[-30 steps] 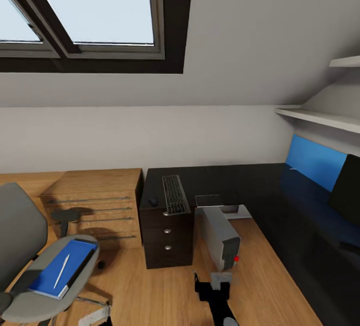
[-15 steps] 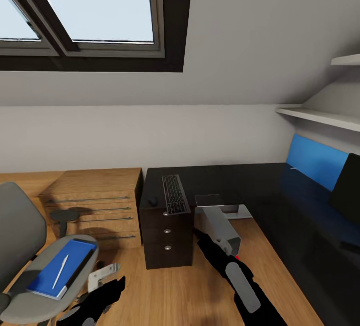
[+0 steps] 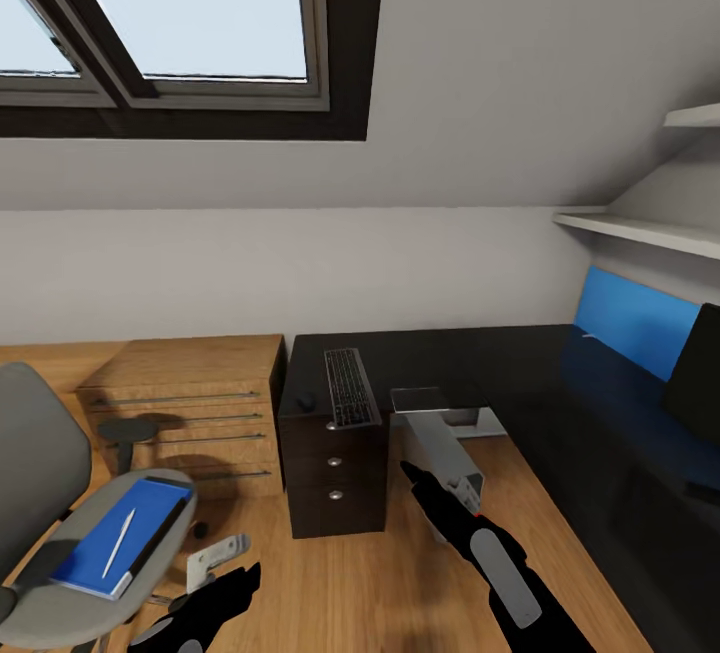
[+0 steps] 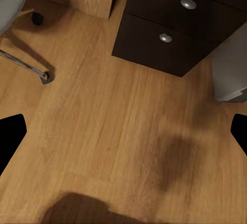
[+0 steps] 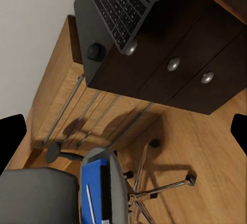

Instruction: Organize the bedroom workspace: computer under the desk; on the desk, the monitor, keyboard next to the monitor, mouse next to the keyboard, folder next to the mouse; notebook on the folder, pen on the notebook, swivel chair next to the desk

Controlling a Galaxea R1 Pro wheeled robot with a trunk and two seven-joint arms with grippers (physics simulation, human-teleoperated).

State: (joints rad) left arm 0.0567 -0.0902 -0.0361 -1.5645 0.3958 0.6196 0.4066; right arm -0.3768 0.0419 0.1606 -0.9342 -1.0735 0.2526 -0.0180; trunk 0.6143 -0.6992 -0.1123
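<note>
One folder [image 3: 118, 536] carries one pen [image 3: 119, 542]; both grippers' openings cannot be told.

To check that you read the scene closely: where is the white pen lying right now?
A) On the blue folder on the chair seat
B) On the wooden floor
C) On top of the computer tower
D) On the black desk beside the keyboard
A: the pen lies on the blue folder, which rests on the grey chair seat, away from the desk.

Both arms have risen into view — right arm [image 3: 495, 558] reaching toward the computer [image 3: 445, 463].
</note>
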